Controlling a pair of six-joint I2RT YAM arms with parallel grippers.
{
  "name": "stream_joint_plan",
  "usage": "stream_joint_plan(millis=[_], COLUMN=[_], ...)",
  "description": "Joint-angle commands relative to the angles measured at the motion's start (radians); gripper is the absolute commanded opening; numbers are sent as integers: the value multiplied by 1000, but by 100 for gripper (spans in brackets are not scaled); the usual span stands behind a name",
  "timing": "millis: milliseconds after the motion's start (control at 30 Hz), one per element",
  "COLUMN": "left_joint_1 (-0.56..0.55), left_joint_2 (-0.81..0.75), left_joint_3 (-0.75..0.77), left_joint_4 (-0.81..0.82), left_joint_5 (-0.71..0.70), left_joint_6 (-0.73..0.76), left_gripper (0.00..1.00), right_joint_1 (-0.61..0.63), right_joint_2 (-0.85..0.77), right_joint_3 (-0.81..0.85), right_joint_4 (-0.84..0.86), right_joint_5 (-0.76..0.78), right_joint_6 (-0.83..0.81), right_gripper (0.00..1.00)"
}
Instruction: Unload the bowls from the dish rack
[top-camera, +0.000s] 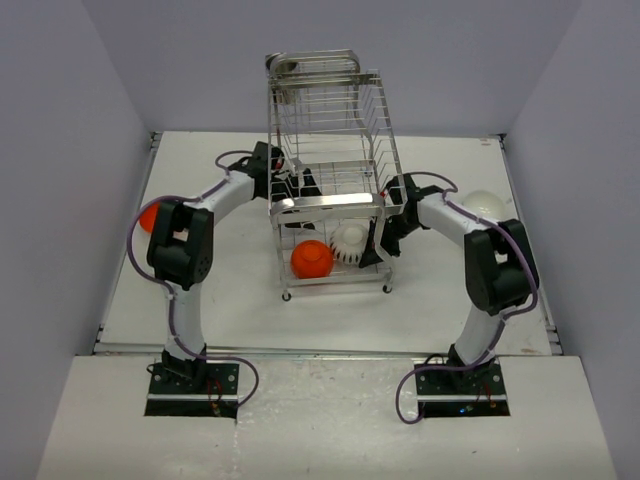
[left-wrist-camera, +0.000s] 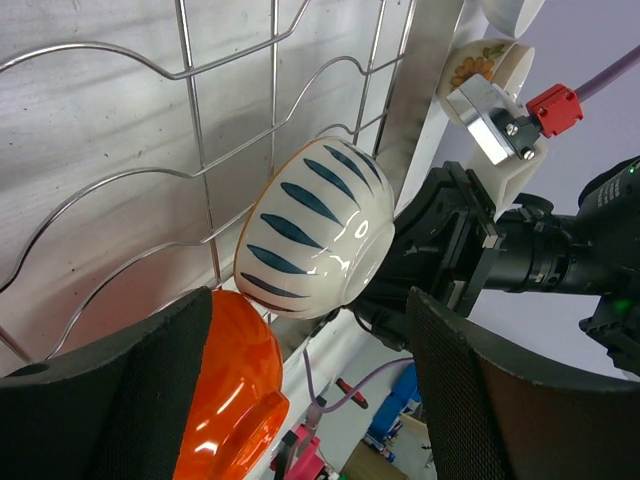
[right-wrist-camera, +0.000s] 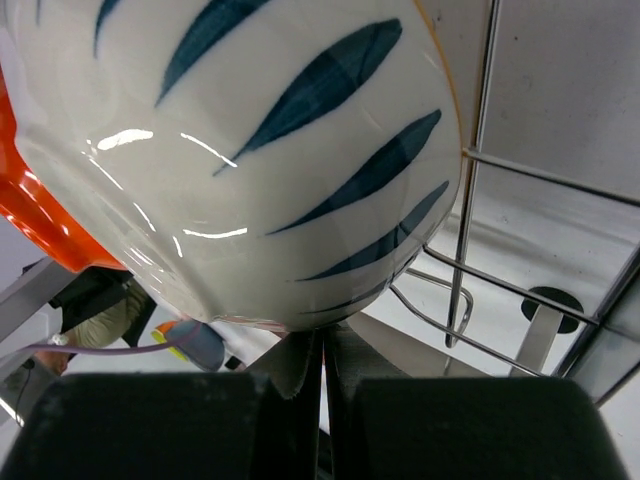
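Note:
The chrome wire dish rack stands mid-table. Its lower tier holds an orange bowl and a white bowl with blue stripes. My left gripper reaches into the rack from the left. In the left wrist view it is open: the orange bowl lies against one finger and the striped bowl just beyond the tips. My right gripper comes in from the right. It is shut, its tips against the foot of the striped bowl; nothing shows between them.
Another orange bowl sits on the table behind the left arm. A white bowl sits at the right, behind the right arm. The rack's upper tier and wire bars hem in both grippers. Walls enclose the table on three sides.

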Motion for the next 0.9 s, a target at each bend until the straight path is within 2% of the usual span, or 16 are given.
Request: stream_joint_plan(millis=[0, 267, 567, 867], left_joint_1=[-11, -11, -11, -11], left_joint_2=[-5, -40, 3, 41], left_joint_3=[14, -98, -164, -159], left_joint_4=[53, 279, 360, 414], left_joint_5=[19, -9, 8, 34], left_joint_6=[-7, -55, -43, -61], left_gripper=[79, 80, 86, 89], right_joint_1=[5, 5, 5, 5], right_joint_2=[22, 65, 119, 172], right_joint_3=[52, 109, 195, 284], right_joint_4=[34, 37, 14, -9], right_joint_5=[-32, -47, -61, -78], right_joint_6=[21, 38, 43, 41], right_gripper=[0, 0, 0, 0])
